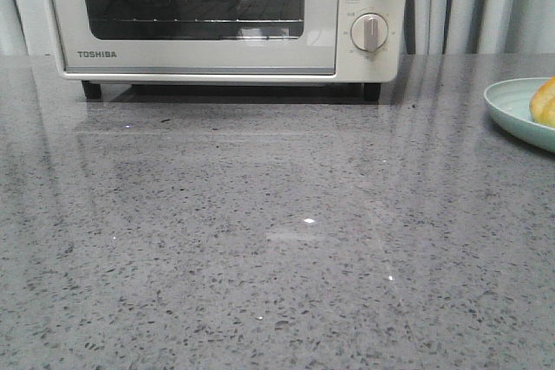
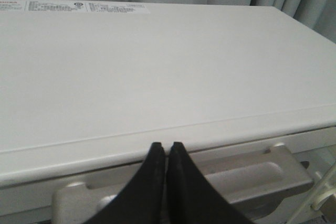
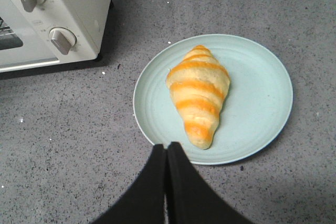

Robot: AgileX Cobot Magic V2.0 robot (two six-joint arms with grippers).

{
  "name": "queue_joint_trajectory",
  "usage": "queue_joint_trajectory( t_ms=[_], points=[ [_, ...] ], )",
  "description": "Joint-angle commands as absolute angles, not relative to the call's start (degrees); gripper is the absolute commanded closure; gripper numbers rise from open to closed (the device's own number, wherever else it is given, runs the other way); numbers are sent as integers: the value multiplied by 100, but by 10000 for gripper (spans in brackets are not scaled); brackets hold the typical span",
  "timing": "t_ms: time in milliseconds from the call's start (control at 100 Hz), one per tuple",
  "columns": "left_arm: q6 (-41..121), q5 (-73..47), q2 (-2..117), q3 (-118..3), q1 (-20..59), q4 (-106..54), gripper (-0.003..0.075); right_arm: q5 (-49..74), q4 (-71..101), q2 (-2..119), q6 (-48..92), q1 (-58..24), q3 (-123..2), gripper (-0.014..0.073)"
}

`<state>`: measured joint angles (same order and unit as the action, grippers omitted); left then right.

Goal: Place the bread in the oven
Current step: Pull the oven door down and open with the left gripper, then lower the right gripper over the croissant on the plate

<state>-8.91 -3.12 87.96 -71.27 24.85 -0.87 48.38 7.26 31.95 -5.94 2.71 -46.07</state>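
The bread (image 3: 198, 95) is lying on a pale green plate (image 3: 262, 103) at the right edge of the front view, near the oven (image 1: 225, 15) — its door is sitting closed at the upper left. The right gripper (image 3: 167, 148) is hovering over the plate's rim with jaws clenched on nothing, while the left gripper (image 2: 165, 148) — also clenched and empty — is hanging above the oven's door handle (image 2: 210, 179).

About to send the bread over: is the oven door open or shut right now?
Shut. In the front view the oven door stands upright and flush with its front, rack visible only through the glass. The bread lies on the plate.
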Motion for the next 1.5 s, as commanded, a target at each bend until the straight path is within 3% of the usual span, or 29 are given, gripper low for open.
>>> queue_joint_trajectory(
  t_ms=[0, 440, 720, 950, 1050, 1170, 1240, 1490],
  points=[
    [-939, -87, 8687, -7337, 2517, -114, 741, 4364, 759, 3262, -569, 289, -4797, 661],
    [-939, -983, 8475, -6758, 2628, -228, 741, 4607, 759, 3262, -569, 289, -4797, 662],
    [-939, -1186, 6983, -5434, 2767, -395, 741, 4730, 759, 3262, -569, 289, -4797, 662],
    [-902, -2583, 5547, -5242, 2886, -395, 741, 4635, 759, 3406, -569, 289, -4797, 655],
    [-876, -2627, 4895, -5242, 2886, -336, 741, 4617, 759, 3615, -569, 289, -4797, 566],
    [-742, -2594, 4187, -5242, 2886, -320, 741, 4562, 759, 3975, -569, 289, -4797, 305],
    [-742, -2605, 3847, -5242, 2886, -189, 741, 4386, 759, 4233, -569, 289, -4797, 207],
    [-742, -2784, 3294, -5242, 2886, 0, 741, 4563, 759, 5608, -482, 289, -5455, 200]
  ],
)
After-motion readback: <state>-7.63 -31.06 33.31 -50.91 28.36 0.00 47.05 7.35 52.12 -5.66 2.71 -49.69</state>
